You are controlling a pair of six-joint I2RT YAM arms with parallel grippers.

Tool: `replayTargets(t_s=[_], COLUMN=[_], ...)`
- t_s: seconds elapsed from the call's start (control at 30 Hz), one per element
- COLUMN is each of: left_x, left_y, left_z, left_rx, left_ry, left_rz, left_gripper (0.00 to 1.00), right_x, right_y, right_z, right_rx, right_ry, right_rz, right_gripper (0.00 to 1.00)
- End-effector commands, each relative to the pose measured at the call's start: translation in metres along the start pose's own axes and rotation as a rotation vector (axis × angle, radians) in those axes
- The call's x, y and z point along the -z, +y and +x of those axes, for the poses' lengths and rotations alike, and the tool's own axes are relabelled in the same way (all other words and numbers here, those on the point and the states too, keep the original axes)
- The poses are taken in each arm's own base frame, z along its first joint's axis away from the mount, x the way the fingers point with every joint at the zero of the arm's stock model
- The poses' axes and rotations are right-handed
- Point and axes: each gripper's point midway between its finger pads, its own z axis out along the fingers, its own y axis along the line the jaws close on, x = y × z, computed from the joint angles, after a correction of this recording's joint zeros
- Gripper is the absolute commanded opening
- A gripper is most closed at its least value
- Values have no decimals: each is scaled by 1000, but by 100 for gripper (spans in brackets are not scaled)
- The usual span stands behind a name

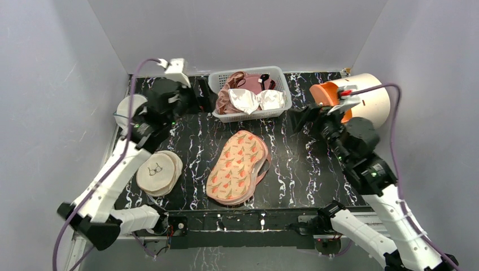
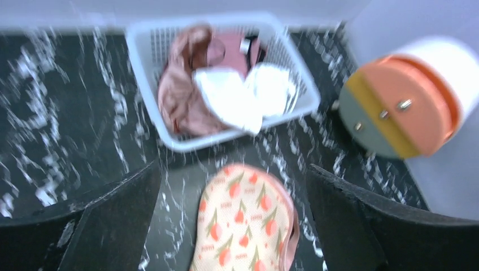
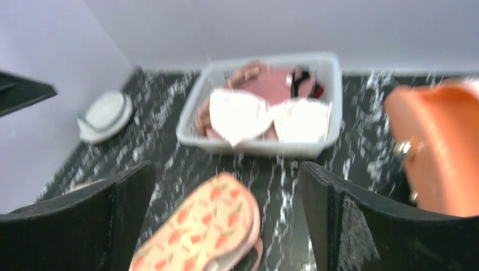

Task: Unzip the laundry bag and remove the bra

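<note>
The peach laundry bag [image 1: 238,166] with red-green motifs lies flat in the middle of the black marbled table, with pink zip edging along its right side. It also shows in the left wrist view [image 2: 245,220] and the right wrist view [image 3: 197,228]. The white bra [image 1: 257,100] lies on top of other garments in the white basket [image 1: 251,72] at the back. My left gripper [image 1: 204,103] is open and empty, in the air left of the basket. My right gripper [image 1: 299,119] is open and empty, in the air right of the basket. Both wrist views are blurred.
A maroon bra [image 1: 265,82] and a pink garment [image 1: 226,99] share the basket. A round cream mesh pouch with a black icon [image 1: 158,172] lies front left and a plain round white pouch [image 1: 129,106] back left. An orange-fronted white drum [image 1: 353,96] stands back right.
</note>
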Motion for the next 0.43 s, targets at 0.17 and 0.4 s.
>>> replayTargets(t_s=[0.17, 0.4], left_x=[148, 181], left_y=[-5, -1], left_z=[-127, -132], left_rx=[-97, -82], left_ry=[-427, -473], left_rz=[14, 20], left_gripper=[98, 98], right_x=[58, 55], right_y=[6, 3], right_z=[-140, -131], right_rx=[44, 49], right_ry=[-305, -272], right_rz=[59, 74], right_gripper=[98, 98])
